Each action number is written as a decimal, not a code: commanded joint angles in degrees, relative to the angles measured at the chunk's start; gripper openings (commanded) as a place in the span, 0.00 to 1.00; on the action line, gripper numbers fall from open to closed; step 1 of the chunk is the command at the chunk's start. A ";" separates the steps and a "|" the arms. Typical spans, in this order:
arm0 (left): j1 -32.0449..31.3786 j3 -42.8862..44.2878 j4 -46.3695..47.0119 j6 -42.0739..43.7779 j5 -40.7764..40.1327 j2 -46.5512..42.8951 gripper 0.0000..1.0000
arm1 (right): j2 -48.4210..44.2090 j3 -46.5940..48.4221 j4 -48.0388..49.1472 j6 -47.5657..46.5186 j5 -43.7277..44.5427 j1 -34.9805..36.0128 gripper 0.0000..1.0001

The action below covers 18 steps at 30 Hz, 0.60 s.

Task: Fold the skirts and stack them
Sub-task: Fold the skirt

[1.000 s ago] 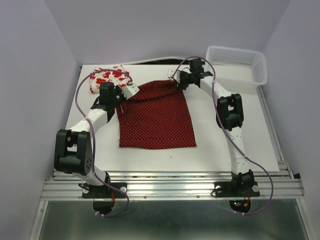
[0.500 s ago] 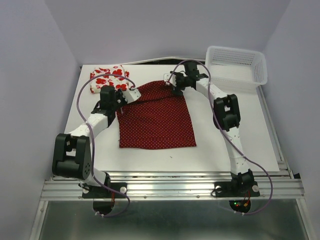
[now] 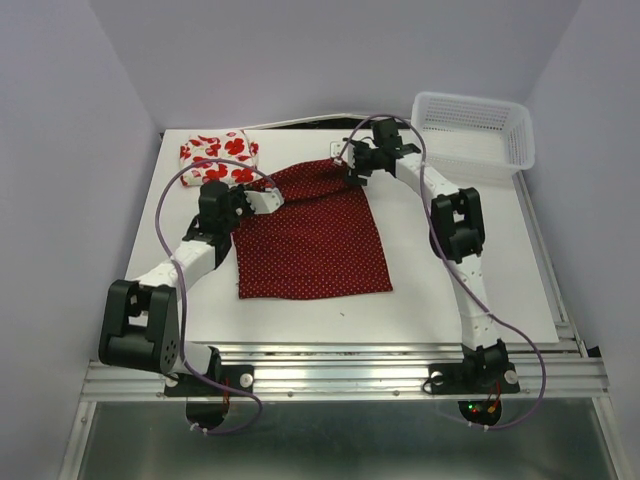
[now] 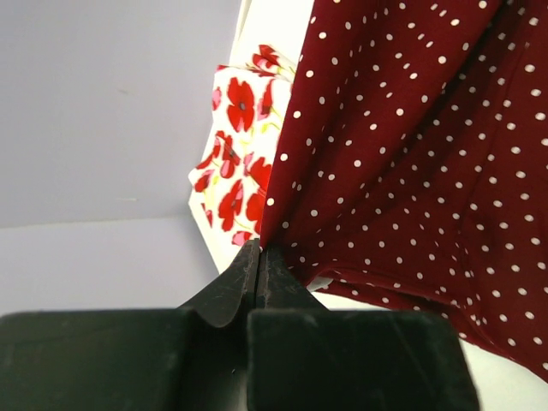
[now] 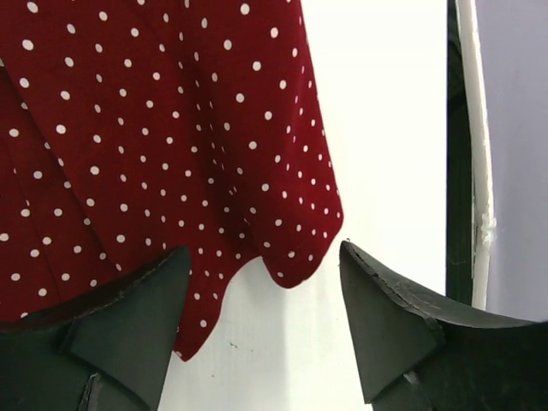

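The dark red skirt with white dots (image 3: 310, 235) lies spread flat on the white table. Its far edge is lifted and wrinkled. My left gripper (image 3: 272, 195) is shut on the skirt's far left corner. In the left wrist view (image 4: 259, 250) the cloth (image 4: 411, 154) hangs from the closed tips. My right gripper (image 3: 352, 168) is open at the far right corner. In the right wrist view (image 5: 265, 261) that corner (image 5: 295, 265) lies between the spread fingers, not gripped. The floral skirt (image 3: 218, 152) lies folded at the far left and shows in the left wrist view (image 4: 240, 154).
A white lattice basket (image 3: 472, 135) stands at the far right corner. The white table board (image 3: 450, 280) ends at a metal rail in front of the arm bases. Purple-grey walls close in on the left, right and back.
My left gripper has barely moved, still holding the dark red skirt's far left corner. My right gripper has barely moved at the far right corner.
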 commanded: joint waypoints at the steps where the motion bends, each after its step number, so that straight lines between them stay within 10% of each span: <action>1: -0.22 -1.52 6.53 3.24 -0.55 -3.43 0.00 | -5.22 -1.25 2.47 -0.73 -2.66 0.31 0.77; 18: -1.63 -8.11 12.86 8.43 2.61 -9.05 0.00 | -0.92 0.50 10.64 0.32 -2.40 2.51 0.64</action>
